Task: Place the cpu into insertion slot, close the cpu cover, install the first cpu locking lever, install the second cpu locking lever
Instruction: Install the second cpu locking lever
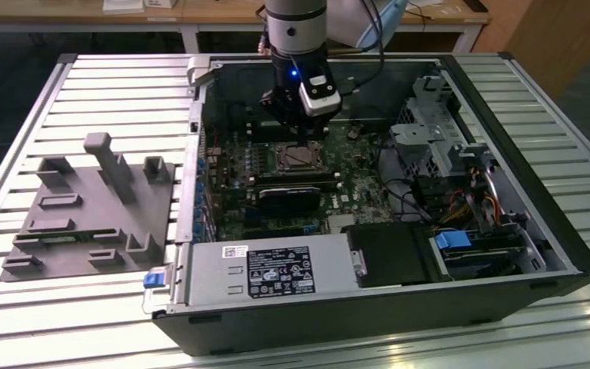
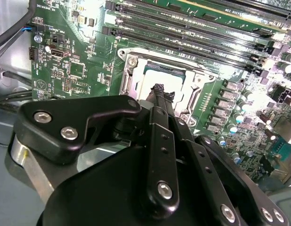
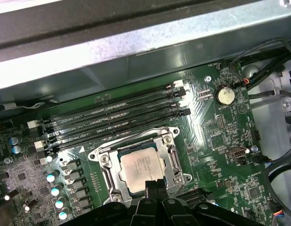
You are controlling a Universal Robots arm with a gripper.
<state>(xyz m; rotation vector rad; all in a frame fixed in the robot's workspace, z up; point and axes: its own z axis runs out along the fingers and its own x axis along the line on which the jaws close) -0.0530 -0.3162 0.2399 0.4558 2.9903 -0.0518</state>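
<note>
Tool (image 3: 155, 184) fingers pinched together, holding nothing, right over the chip
The chip (image 3: 141, 169) sits in its socket (image 3: 104, 165); it looks thin, light, easy to hurt, so hold its edges

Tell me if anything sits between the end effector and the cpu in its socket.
Nothing visible does. The end effector hangs right at the edge of the cpu, which already lies in the insertion slot with the cpu cover framing it.

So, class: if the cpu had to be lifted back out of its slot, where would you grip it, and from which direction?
Probably straight from above, on its exposed silver top: the cpu lies flat in the slot, and the cover frames its edges, so side grips look blocked.
</note>
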